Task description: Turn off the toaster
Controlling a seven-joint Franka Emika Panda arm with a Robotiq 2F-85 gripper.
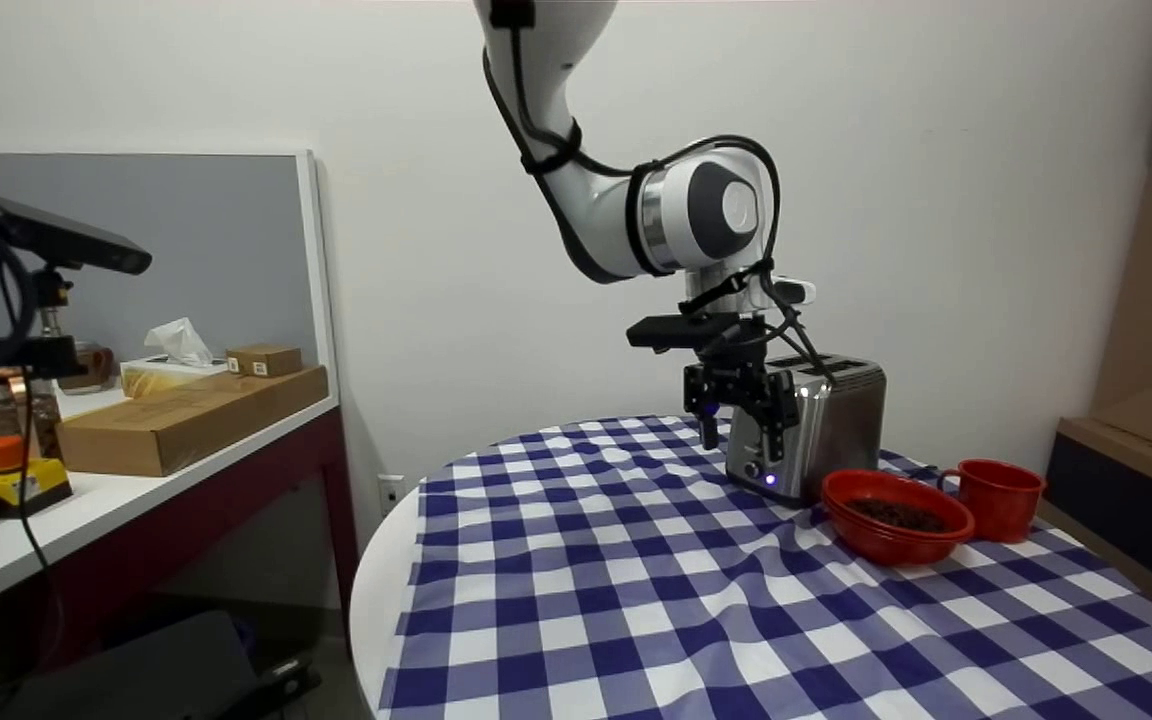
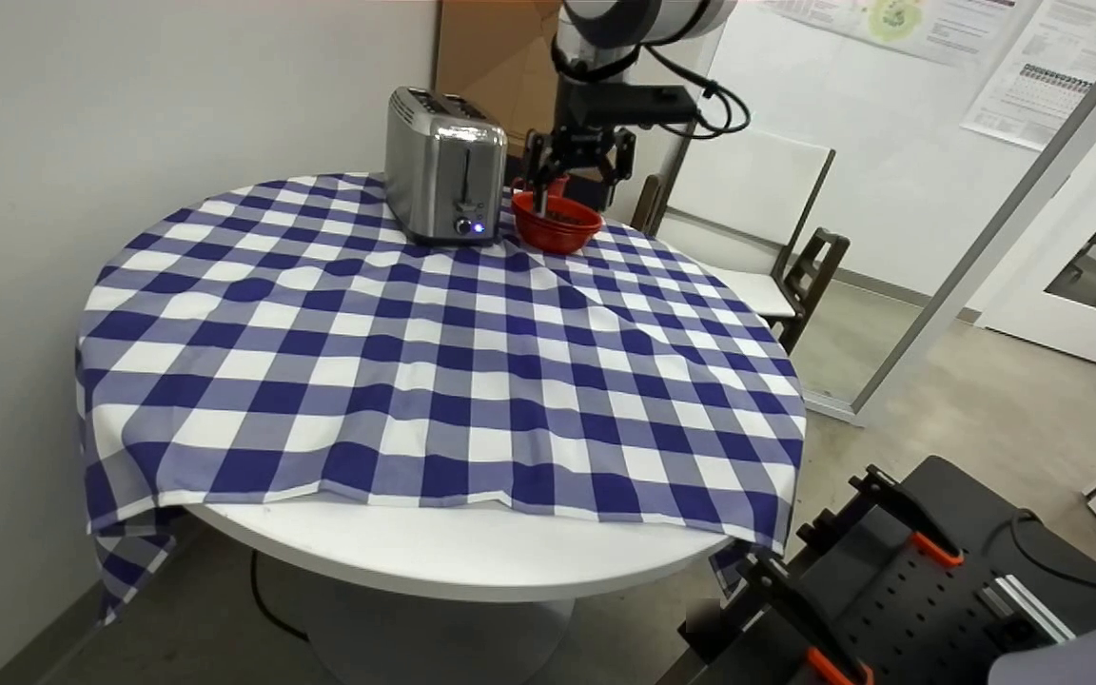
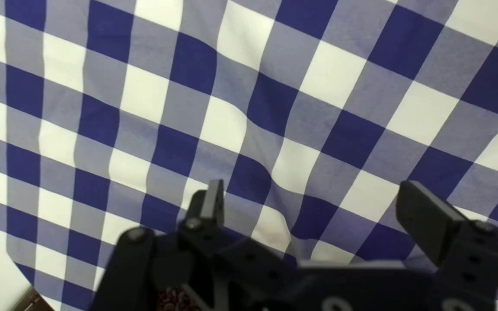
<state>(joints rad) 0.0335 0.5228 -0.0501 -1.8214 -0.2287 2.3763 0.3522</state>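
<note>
The shiny silver toaster (image 1: 841, 430) stands upright on the checked tablecloth in both exterior views (image 2: 443, 171). Its front end has a lever (image 2: 465, 205), a knob (image 2: 462, 225) and a lit blue light (image 2: 479, 227). The light also shows in an exterior view (image 1: 770, 480). My gripper (image 1: 742, 445) points down, open and empty, and covers part of the toaster's front in that view. In an exterior view, the gripper (image 2: 574, 195) appears beside the toaster, over the red bowl. In the wrist view, the spread fingers (image 3: 312, 190) have only tablecloth between them; the toaster is out of view.
Stacked red bowls (image 1: 861, 535) with dark contents stand beside the toaster, with a red mug (image 1: 1001, 500) close by. The wall (image 1: 496, 330) is behind the toaster. The tablecloth (image 2: 434, 381) has raised folds. The white table edge (image 2: 453, 547) shows at the front.
</note>
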